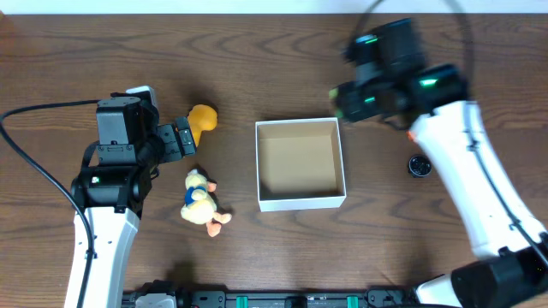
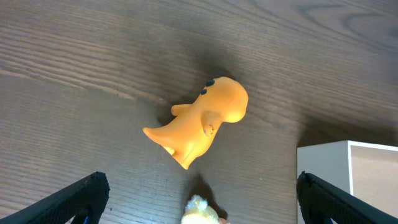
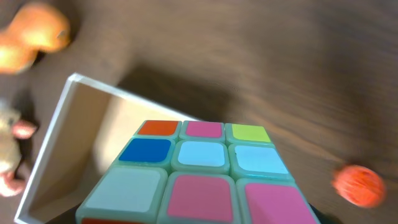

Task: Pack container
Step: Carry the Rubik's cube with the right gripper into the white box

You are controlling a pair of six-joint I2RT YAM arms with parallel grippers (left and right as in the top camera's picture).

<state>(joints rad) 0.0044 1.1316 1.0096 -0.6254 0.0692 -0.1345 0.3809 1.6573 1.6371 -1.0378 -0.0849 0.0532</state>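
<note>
The container (image 1: 300, 202), a shallow white-walled box with a brown floor, stands mid-table and is empty; it also shows in the left wrist view (image 2: 323, 158) and the right wrist view (image 3: 53, 140). My right gripper (image 1: 342, 103) hovers over its far right corner, shut on a pastel puzzle cube (image 3: 202, 177). My left gripper (image 1: 181, 139) is open and empty (image 2: 202, 202), well above the table. An orange dinosaur toy (image 1: 202, 120) (image 2: 202, 121) lies on its side beyond the fingers. A yellow duck plush (image 1: 199, 198) (image 2: 200, 211) lies below them.
A small black round object (image 1: 419, 165) lies right of the box. A blurred orange-red ball (image 3: 357, 185) shows on the table in the right wrist view. The right arm (image 1: 462, 162) spans the table's right side.
</note>
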